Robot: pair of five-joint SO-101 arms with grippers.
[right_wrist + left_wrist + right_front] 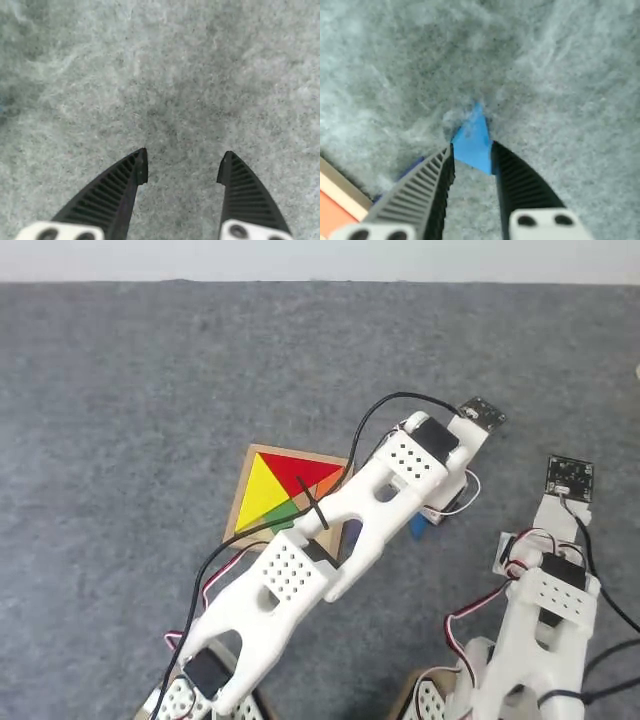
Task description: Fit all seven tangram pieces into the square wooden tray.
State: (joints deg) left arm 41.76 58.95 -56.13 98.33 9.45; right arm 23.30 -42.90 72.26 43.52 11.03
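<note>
Left jaws part open around blue piece (472, 142) — wooden tray (342, 192) rim near

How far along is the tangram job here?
Done: yellow, red, green and orange pieces sit in the wooden tray. In hand: nothing firmly; the left gripper is part open around a blue triangle off the tray, over carpet. Left: seating that triangle and a dark blue piece beside the tray; the left arm hides part of the tray, so others cannot be counted. The right gripper is open.

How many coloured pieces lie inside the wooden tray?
4: yellow at left, red at the far side, orange at right, green at the near side. The left arm above may hide more.
</note>
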